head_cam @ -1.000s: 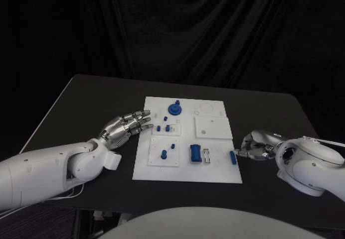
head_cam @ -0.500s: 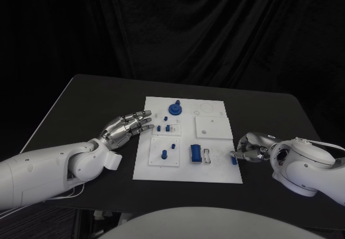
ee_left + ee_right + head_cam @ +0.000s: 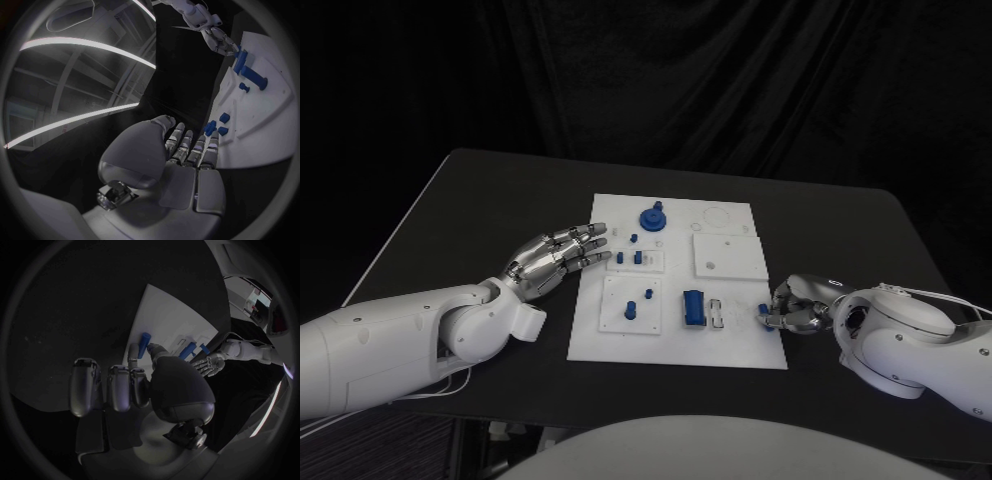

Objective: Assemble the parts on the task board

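Observation:
The white task board (image 3: 733, 345) lies mid-table with several blue parts on it: a round knobbed piece (image 3: 652, 216), small pegs (image 3: 629, 257) and a blue block (image 3: 691, 307). My left hand (image 3: 557, 255) hovers flat with its fingers spread at the board's left edge and holds nothing; the left wrist view shows this hand (image 3: 181, 155) beside the board (image 3: 262, 115). My right hand (image 3: 800, 305) sits at the board's right edge. There it reaches round a blue peg (image 3: 764, 314) with thumb and a finger. In the right wrist view the peg (image 3: 144, 343) sticks out past the fingertips (image 3: 133, 359).
The black table (image 3: 488, 200) has bare surface on all sides of the board. Raised white sub-plates (image 3: 727, 253) sit on the board. A pale slotted piece (image 3: 717, 312) lies next to the blue block.
My right hand has crept left toward the board's right edge and its fingers have moved round the blue peg there. The left hand has stayed in place.

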### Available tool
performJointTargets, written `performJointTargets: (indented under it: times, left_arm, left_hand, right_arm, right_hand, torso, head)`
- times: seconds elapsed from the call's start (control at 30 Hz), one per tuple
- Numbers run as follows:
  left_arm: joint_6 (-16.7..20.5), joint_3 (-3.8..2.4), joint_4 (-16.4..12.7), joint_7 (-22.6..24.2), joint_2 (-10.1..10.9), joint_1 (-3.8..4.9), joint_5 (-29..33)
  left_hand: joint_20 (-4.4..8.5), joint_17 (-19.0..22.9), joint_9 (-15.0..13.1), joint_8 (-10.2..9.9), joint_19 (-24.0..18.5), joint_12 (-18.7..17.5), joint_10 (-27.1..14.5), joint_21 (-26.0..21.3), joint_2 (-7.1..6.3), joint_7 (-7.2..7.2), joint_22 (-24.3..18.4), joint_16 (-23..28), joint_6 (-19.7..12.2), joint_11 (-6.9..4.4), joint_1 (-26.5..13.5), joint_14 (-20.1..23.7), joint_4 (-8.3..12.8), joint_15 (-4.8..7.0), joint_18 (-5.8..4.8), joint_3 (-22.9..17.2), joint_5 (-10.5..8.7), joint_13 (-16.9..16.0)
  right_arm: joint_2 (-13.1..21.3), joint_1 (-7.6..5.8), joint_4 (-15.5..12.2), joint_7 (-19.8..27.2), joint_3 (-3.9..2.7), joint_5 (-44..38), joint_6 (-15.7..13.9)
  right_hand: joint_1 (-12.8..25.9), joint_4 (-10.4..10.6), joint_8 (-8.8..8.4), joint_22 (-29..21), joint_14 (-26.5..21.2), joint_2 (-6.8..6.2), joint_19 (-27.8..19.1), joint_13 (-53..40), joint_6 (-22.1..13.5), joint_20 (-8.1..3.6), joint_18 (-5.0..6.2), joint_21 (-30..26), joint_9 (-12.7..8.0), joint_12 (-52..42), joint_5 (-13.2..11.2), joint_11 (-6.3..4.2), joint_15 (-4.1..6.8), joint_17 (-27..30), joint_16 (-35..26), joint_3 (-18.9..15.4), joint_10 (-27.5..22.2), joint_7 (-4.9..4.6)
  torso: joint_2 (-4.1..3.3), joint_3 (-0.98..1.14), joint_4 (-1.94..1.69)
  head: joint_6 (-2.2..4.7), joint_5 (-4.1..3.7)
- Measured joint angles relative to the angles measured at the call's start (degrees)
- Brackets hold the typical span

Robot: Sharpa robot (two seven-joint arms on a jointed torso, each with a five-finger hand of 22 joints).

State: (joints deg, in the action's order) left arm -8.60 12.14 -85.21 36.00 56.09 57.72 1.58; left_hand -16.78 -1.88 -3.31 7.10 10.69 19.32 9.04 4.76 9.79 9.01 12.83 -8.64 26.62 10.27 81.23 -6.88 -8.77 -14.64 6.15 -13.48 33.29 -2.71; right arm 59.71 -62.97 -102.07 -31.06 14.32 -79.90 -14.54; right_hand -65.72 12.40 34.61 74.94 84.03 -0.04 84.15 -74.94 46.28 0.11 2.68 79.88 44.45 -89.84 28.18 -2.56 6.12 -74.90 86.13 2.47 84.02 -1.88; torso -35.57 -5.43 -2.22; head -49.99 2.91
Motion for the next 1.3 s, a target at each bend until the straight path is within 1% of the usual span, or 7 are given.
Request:
performJointTargets:
  times: [0.53,0.7,0.77,0.83,0.9,1.07,1.3]
  left_arm:
    - [-0.43,-0.01,0.19,-0.83,-0.18,-0.07,0.0]
    - [-0.58,-0.01,0.22,-1.08,-0.24,-0.09,0.0]
    - [-0.61,-0.01,0.22,-1.13,-0.24,-0.1,0.0]
    - [-0.64,-0.01,0.23,-1.19,-0.24,-0.1,0.0]
    - [-0.66,-0.01,0.25,-1.24,-0.24,-0.11,0.0]
    - [-0.71,-0.01,0.31,-1.31,-0.24,-0.13,0.0]
    - [-0.75,0.0,0.34,-1.42,-0.2,-0.16,0.0]
  left_hand:
    - [0.0,0.0,0.0,0.0,0.0,-0.02,0.01,0.0,0.0,0.0,0.01,0.0,0.0,0.01,0.0,0.0,0.0,0.0,0.0,-0.31,0.0,-0.05]
    - [0.0,0.0,0.01,0.0,0.0,-0.02,0.01,0.0,0.0,0.0,0.01,0.0,0.0,0.01,0.0,0.0,0.0,0.0,0.0,-0.31,0.0,-0.04]
    - [0.0,0.0,0.01,0.0,0.0,-0.02,0.01,0.0,0.0,0.0,0.01,0.0,0.0,0.01,0.0,0.0,0.01,0.0,0.0,-0.31,0.0,-0.04]
    - [0.0,0.0,0.01,0.0,0.0,-0.02,0.01,0.0,0.0,0.0,0.01,0.0,0.0,0.01,0.0,0.0,0.0,0.0,0.0,-0.31,0.0,-0.04]
    - [0.0,0.0,0.01,0.0,0.0,-0.02,0.01,0.0,0.0,0.0,0.01,0.0,0.0,0.01,0.0,0.0,0.01,0.0,0.0,-0.3,0.0,-0.04]
    - [0.0,0.0,0.01,0.0,0.0,-0.03,0.3,0.0,0.0,0.0,-0.04,0.0,0.0,0.3,0.0,0.0,0.0,0.0,0.0,-0.77,0.0,-0.04]
    - [0.0,0.0,0.01,0.0,0.0,-0.03,0.3,0.0,-0.21,0.0,-0.1,0.0,0.0,0.3,-0.21,0.0,0.0,0.0,0.0,-0.77,0.0,-0.03]
  right_arm:
    - [-2.42,0.63,1.87,0.63,-0.39,-0.87,0.16]
    - [-3.16,0.69,2.0,0.79,-0.6,-2.34,0.2]
    - [-3.31,0.74,2.03,0.87,-0.64,-2.91,0.2]
    - [-3.39,0.85,2.04,1.06,-0.66,-3.54,0.2]
    - [-3.4,0.97,2.05,1.3,-0.67,-4.02,0.11]
    - [-3.13,1.22,1.81,2.28,-0.52,-4.16,-0.7]
    - [-2.43,1.53,0.07,5.04,-0.3,1.29,-2.16]
  right_hand:
    - [-2.49,-1.22,-1.33,-0.01,0.0,0.2,-0.2,0.01,0.82,0.2,0.0,-0.55,-0.16,0.0,0.71,0.0,0.0,0.0,-0.24,1.23,0.0,-0.37]
    - [-5.64,-3.9,-2.51,-0.01,0.0,-0.18,-0.2,0.01,1.35,0.2,0.0,-0.55,-0.07,0.0,0.59,0.0,0.0,0.0,-0.24,3.91,0.0,-0.32]
    - [-6.85,-3.56,-2.61,-0.01,0.0,-0.54,-0.2,0.01,1.72,0.2,0.0,-0.55,-0.07,0.0,2.0,0.0,0.0,0.0,-0.24,4.27,0.0,-0.15]
    - [-7.44,-2.51,-2.05,-0.01,0.0,-1.19,-0.2,0.02,2.01,0.2,0.0,-0.55,-0.07,0.0,8.55,0.01,0.0,0.0,-0.24,5.32,-0.01,-0.04]
    - [-7.16,-1.78,-1.09,-0.02,0.0,-1.71,-0.2,0.02,2.01,0.2,0.0,-0.55,-0.07,0.0,10.95,0.01,0.0,0.0,-0.24,6.05,-0.01,-0.05]
    - [-6.04,-0.46,-0.43,-0.02,0.0,-2.87,-0.2,0.02,1.83,0.2,0.0,-0.55,-0.07,0.0,12.88,0.0,0.0,0.0,-0.24,7.46,-0.01,-0.2]
    - [-5.49,-1.34,-0.86,-0.02,0.0,-3.36,-0.2,0.02,1.5,0.2,0.0,0.0,-2.46,0.0,11.67,0.01,0.0,0.0,0.05,9.27,-0.01,-0.3]
  torso:
    - [0.02,0.0,-0.01]
    - [0.02,0.0,-0.01]
    - [0.02,-0.01,-0.02]
    - [0.02,-0.01,-0.02]
    - [0.01,-0.01,-0.02]
    - [0.01,-0.01,-0.02]
    - [0.01,0.0,-0.02]
  head:
    - [0.0,0.1]
    - [0.0,0.08]
    - [0.0,0.04]
    - [0.0,0.02]
    - [0.0,0.08]
    - [0.0,0.15]
    - [0.0,0.18]
